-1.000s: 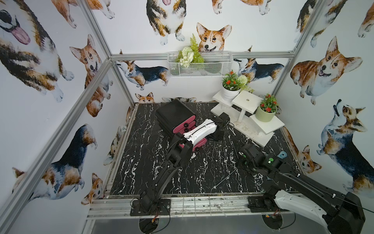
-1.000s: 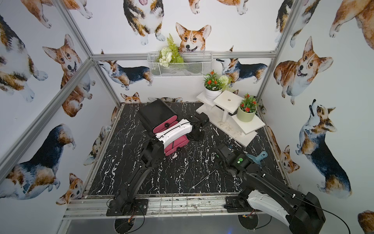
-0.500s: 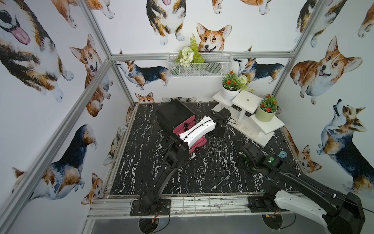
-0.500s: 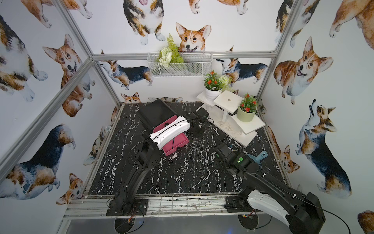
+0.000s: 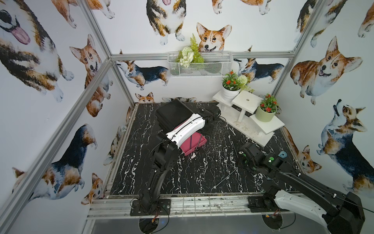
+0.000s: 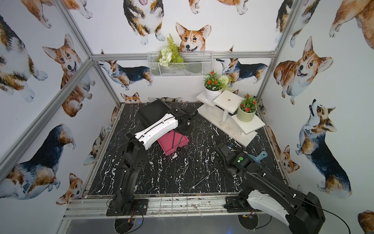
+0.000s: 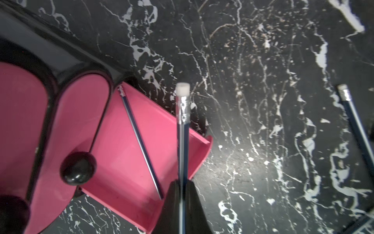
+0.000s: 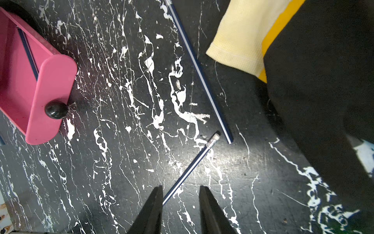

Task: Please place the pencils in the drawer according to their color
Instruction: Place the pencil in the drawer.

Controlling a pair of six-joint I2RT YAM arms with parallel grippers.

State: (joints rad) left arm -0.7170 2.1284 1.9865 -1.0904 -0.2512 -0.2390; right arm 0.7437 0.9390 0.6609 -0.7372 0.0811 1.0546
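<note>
On the black marble table (image 5: 182, 172), the left gripper (image 7: 182, 183) is pinching a dark pencil (image 7: 182, 131) above the pulled-out pink drawer (image 7: 117, 162), which is holding a second pencil (image 7: 141, 141). The right gripper (image 8: 181, 194) is hanging part-open over a third pencil (image 8: 194, 162).

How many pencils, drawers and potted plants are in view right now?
Pencils: 4, all dark blue: tray pencil in the open drawer, held pencil in the left gripper, long table pencil, eraser-end table pencil.
Drawers: 3: the open drawer, plus middle drawer and top drawer, shut.
Potted plants: 2: white-pot plant, green-pot plant.
Total: 9.
</note>
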